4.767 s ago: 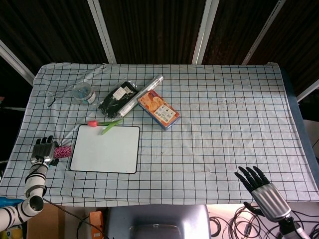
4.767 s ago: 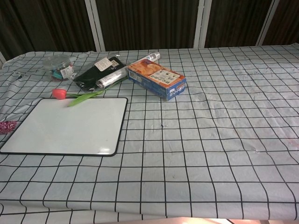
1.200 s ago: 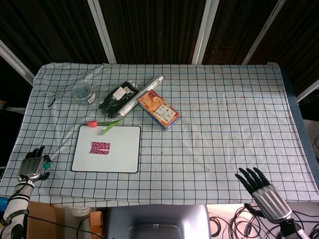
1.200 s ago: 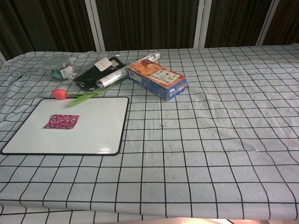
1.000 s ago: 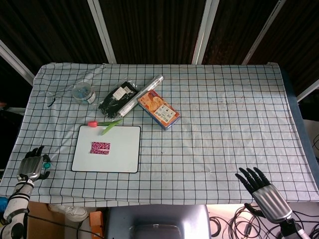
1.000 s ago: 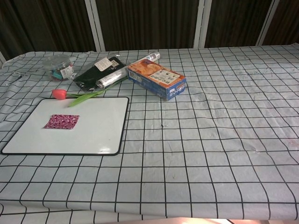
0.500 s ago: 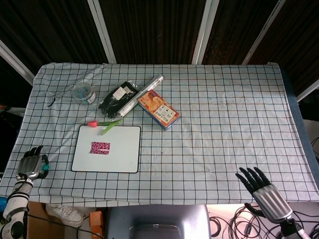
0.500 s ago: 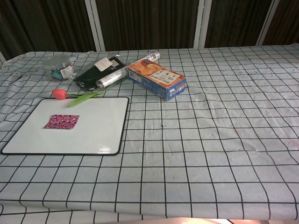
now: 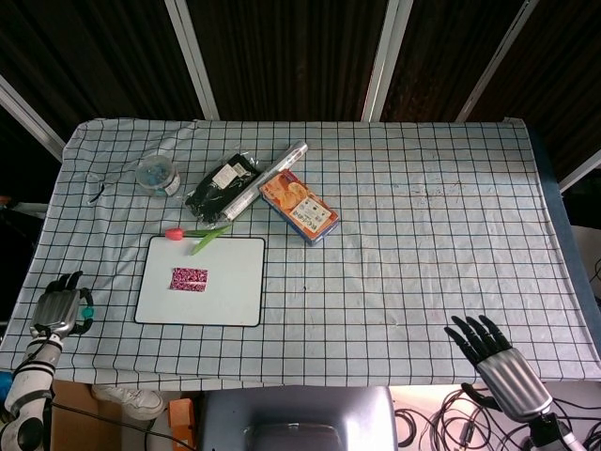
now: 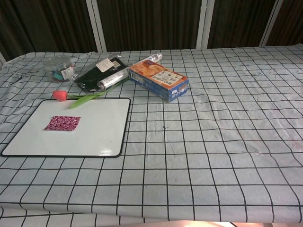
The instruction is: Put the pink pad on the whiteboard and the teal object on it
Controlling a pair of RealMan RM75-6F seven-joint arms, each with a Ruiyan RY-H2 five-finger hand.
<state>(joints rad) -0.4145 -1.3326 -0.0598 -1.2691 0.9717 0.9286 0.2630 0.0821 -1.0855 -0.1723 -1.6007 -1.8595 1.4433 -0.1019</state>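
Pink pad point(image 9: 189, 278) lies on the whiteboard point(image 9: 235, 293).
Left hand point(image 9: 58, 312) fingers grasp the teal object point(image 9: 86, 314) at the table point(image 9: 423, 235) edge; right hand point(image 9: 493, 359) fingers released.

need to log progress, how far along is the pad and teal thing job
Done: the pink pad lies on the whiteboard. In hand: the left hand, at the table's left edge, has its fingers around the teal object. Left: carrying it over and setting it on the pad. The right hand is idle.

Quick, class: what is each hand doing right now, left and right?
Left hand: holds the teal object at the table's left edge.
Right hand: open, fingers spread, holding nothing.
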